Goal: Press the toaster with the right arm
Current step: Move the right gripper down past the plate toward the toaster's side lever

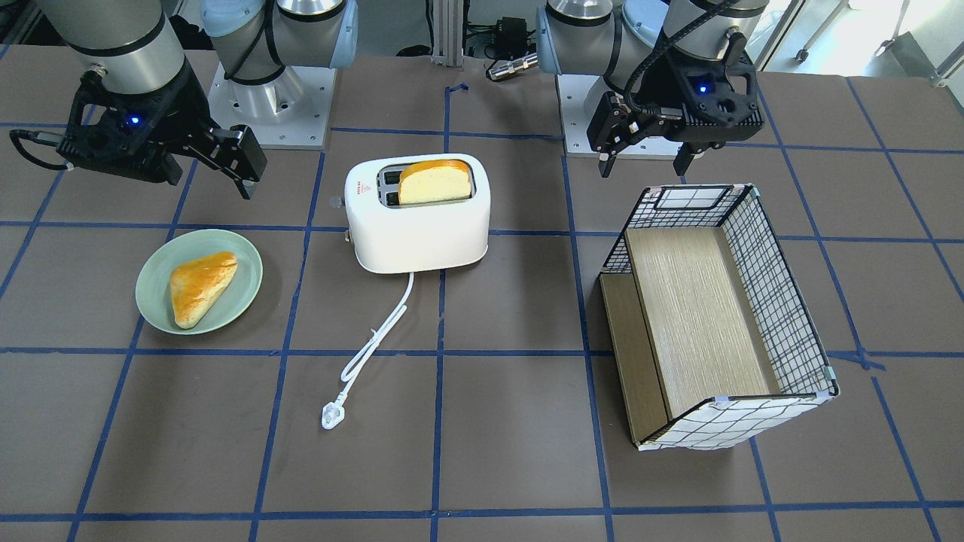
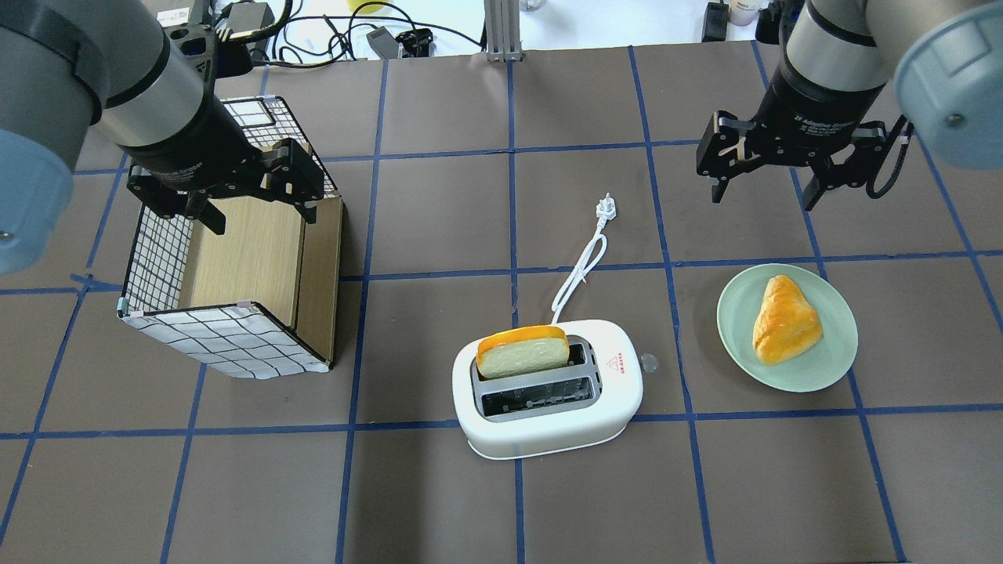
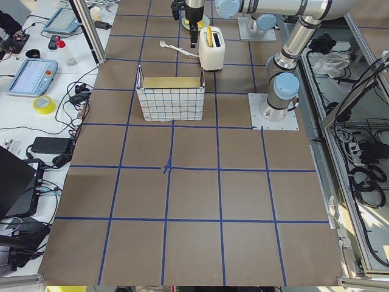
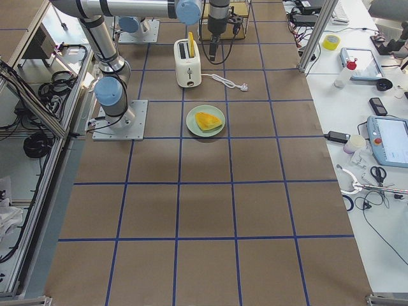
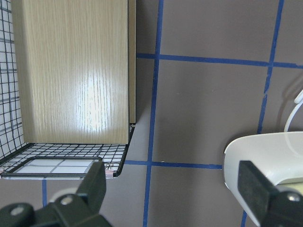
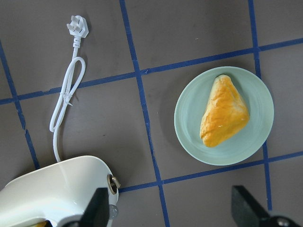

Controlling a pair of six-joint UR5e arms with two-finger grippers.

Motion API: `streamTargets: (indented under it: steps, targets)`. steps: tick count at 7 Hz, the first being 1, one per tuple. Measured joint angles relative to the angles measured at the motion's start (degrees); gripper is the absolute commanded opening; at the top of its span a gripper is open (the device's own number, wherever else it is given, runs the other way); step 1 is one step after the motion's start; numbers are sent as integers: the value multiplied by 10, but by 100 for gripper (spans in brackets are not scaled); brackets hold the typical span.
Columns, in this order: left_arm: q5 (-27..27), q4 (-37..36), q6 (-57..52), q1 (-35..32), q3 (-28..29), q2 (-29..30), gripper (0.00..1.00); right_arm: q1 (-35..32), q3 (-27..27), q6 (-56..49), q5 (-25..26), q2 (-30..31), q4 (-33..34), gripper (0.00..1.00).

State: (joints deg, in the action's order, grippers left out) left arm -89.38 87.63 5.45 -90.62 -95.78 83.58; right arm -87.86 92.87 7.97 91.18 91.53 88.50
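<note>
Toaster (image 2: 548, 427) mid-table (image 2: 439, 219), bread slice (image 2: 523, 352) in one slot, well apart from plate (image 2: 736, 345) and checkered box (image 2: 227, 345). R gripper (image 2: 764, 200) hovers beyond plate, jaws spread. L gripper (image 2: 262, 222) over box, jaws spread. R wrist label: "Adaptive Gripper". Toaster's red triangle text illegible.

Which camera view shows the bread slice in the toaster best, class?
Overhead exterior: the bread slice stands up from one slot of the toaster, face and crust visible. The front-facing view shows it nearly as well. The side views show it tiny and edge-on, and the wrist views show a sliver at most.
</note>
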Motion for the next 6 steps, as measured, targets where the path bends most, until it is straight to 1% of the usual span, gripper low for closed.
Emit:
streamTargets:
  steps: [1, 2, 4, 5, 6]
  targets:
    - [0, 0, 0, 0, 0, 0, 100, 14, 7, -17, -19, 0, -1, 47]
    - [0, 0, 0, 0, 0, 0, 100, 31, 17, -33, -46, 0, -1, 26]
    - [0, 0, 0, 0, 0, 0, 100, 67, 41, -88, -80, 0, -5, 7]
    - [0, 0, 0, 0, 0, 0, 100, 82, 60, -118, -101, 0, -5, 1]
    - [0, 0, 0, 0, 0, 0, 100, 89, 79, -134, -126, 0, -4, 0]
